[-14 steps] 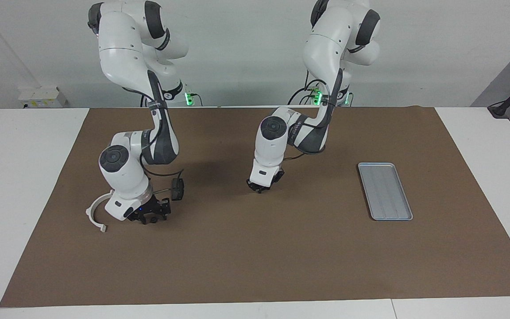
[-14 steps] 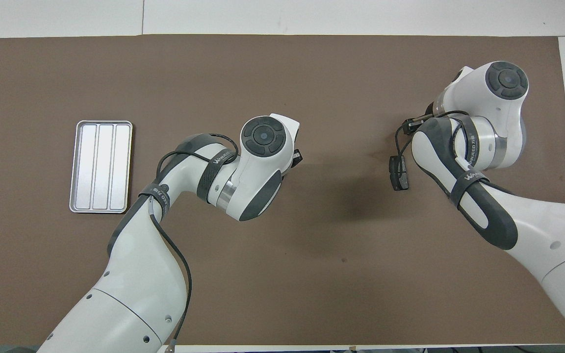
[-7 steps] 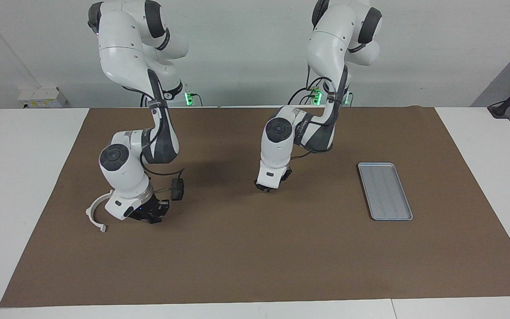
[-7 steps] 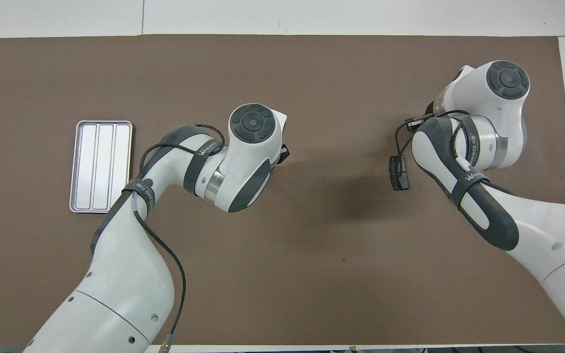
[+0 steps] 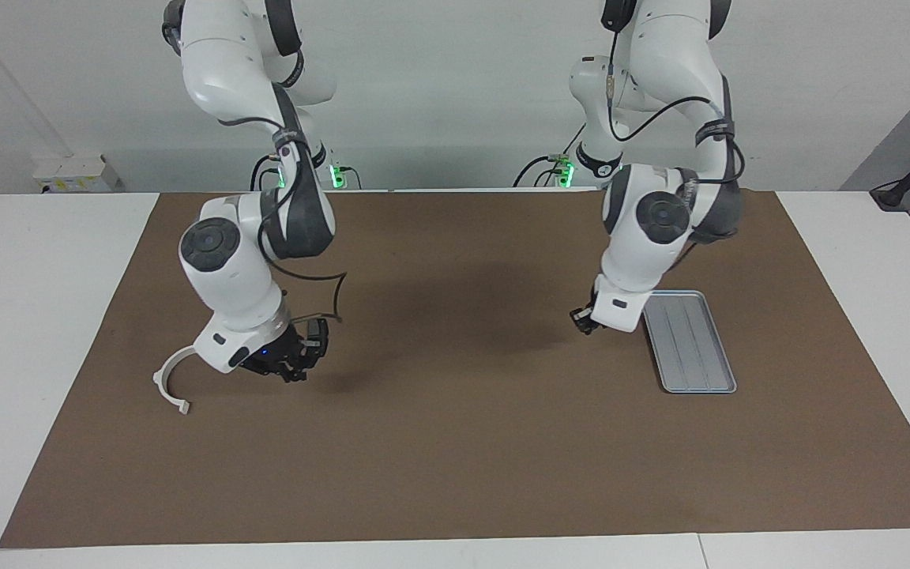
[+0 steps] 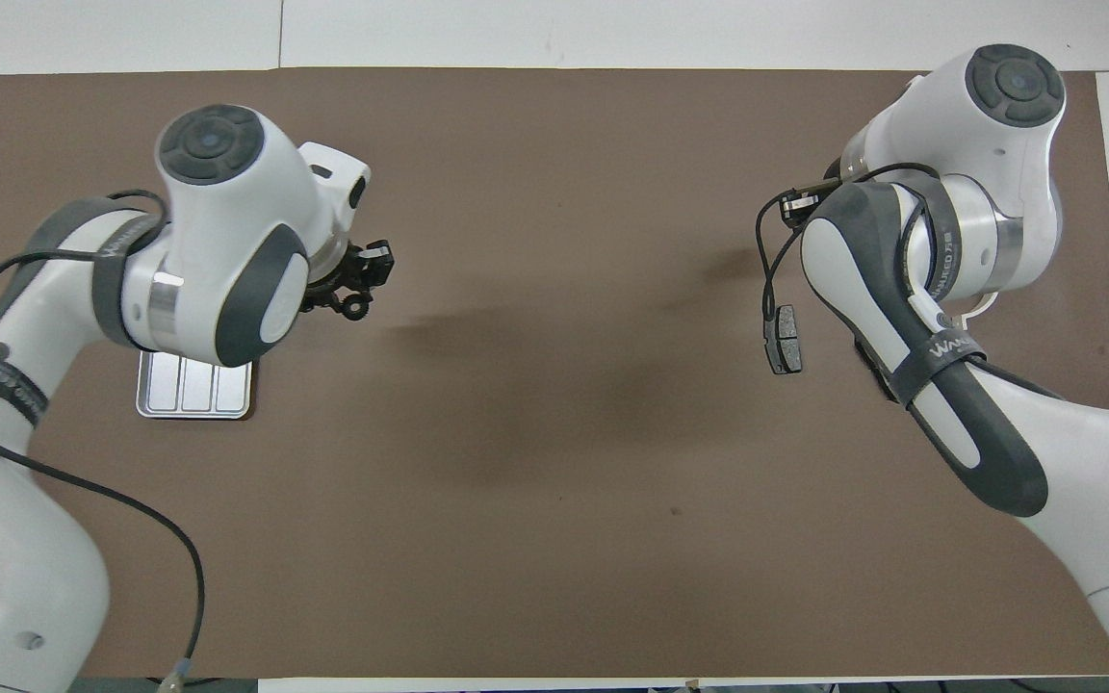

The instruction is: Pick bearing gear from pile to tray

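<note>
tray: The tray (image 5: 692, 348) lies on the brown mat (image 5: 455, 474) at my left arm's end of the table. In the facing view its grooves show bare, and I see no part in it. From overhead my own left arm covers most of it.

left gripper: My left gripper (image 5: 583, 320) hangs over the mat just beside the tray, on the side toward my right arm, and is not yet over the rim. My fingers stand narrow. The overhead view shows a small dark round part at their tips, which I take to be the bearing gear (image 6: 354, 306).

brake pad: One dark brake pad (image 6: 786, 339) lies flat on the mat at my right arm's end, untouched.

right gripper: My right gripper (image 5: 295, 371) is lifted above the mat, over the pile and close beside the brake pad. Its tips are a little apart. Something small most likely sits between them; what it is I cannot tell.

white arc: The white arc (image 5: 171, 379) rests on the mat beside my right wrist, toward the table's edge, untouched.

done: As I judge it, one gear is picked up and carried nearly to the tray.

left to do: That gear is not yet set down. I have to bring it over the rim, lower it and let go. Other small parts of the pile may be hidden under my right arm.
</note>
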Controlling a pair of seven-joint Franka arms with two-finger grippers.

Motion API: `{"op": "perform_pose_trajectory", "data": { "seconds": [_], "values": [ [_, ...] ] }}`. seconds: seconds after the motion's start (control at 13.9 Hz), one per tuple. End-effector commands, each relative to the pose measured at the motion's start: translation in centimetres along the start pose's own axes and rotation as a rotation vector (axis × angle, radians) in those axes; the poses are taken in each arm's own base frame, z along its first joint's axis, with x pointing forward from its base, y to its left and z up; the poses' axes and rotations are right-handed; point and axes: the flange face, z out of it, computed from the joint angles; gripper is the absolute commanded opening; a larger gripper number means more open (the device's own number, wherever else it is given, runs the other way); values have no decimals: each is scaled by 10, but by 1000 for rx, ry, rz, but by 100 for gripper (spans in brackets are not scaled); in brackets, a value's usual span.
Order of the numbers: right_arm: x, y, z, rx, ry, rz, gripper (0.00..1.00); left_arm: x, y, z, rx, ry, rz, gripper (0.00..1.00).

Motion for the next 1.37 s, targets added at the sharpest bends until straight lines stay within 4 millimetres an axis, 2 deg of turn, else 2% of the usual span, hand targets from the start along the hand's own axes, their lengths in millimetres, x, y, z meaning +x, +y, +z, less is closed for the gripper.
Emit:
{"op": "perform_pose_trajectory", "data": {
  "seconds": [0.0, 0.14, 0.29, 0.43, 0.5, 0.65, 0.79, 0.93, 1.08, 1.29],
  "values": [
    [-6, -76, -26, 11, -17, 85, 0, 11, -69, 2, -3, -19, 92, 0],
    [-21, -138, -26, 18, -7, 124, 0, 23, -110, 8, -9, -30, 144, 0],
    [-38, -181, -26, 20, -8, 157, 0, 17, -148, 26, -16, -40, 193, 0],
    [-61, -234, -15, 26, -5, 169, 0, 3, -153, 47, -20, -23, 217, 0],
    [-73, -254, 2, 27, -7, 174, 0, -3, -157, 58, -23, -4, 218, 0],
    [-94, -288, 39, 30, -9, 176, 0, -4, -159, 66, -30, 39, 220, 0],
    [-105, -302, 72, 27, -6, 176, 0, -4, -165, 67, -30, 42, 234, 0],
    [-112, -300, 94, 36, 9, 176, 0, -1, -176, 71, -32, 52, 240, 0],
    [-116, -299, 108, 33, 9, 173, 0, -2, -177, 86, -37, 94, 237, 0],
    [-121, -294, 125, 47, 28, 173, 0, -7, -177, 95, -36, 88, 237, 0]
  ]
}}
